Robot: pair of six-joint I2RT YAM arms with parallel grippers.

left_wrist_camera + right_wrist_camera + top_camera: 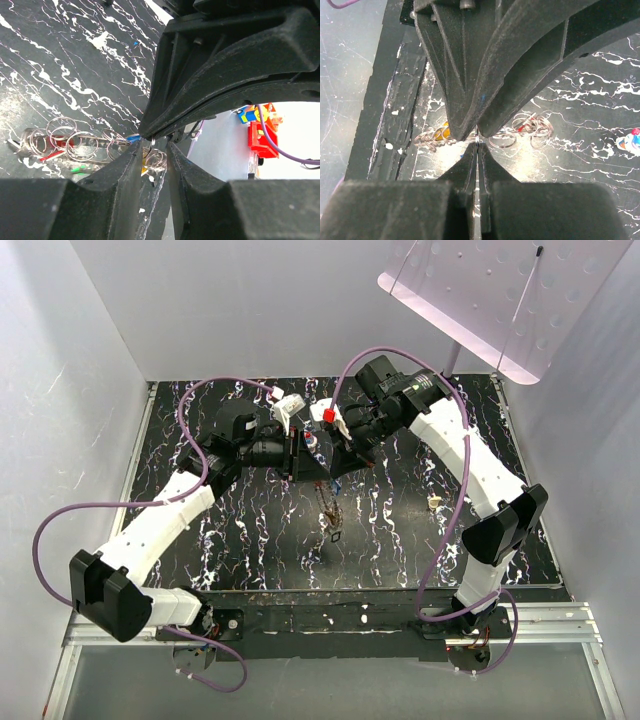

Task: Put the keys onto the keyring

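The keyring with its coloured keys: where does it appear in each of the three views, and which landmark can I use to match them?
Top external: the keyring is near the picture's centre, a thin vertical streak.
Left wrist: the keyring is at lower left, a row of rings.
Right wrist: the keyring is at mid-height, spread to both sides of the centre.
Shared landmark: the black marbled tabletop, behind it in every view.

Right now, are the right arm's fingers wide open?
No, the right fingers are pinched almost together on a thin metal piece.

left hand (308, 468), right hand (333, 461) tip to tip, keyring (477, 142) pinched between
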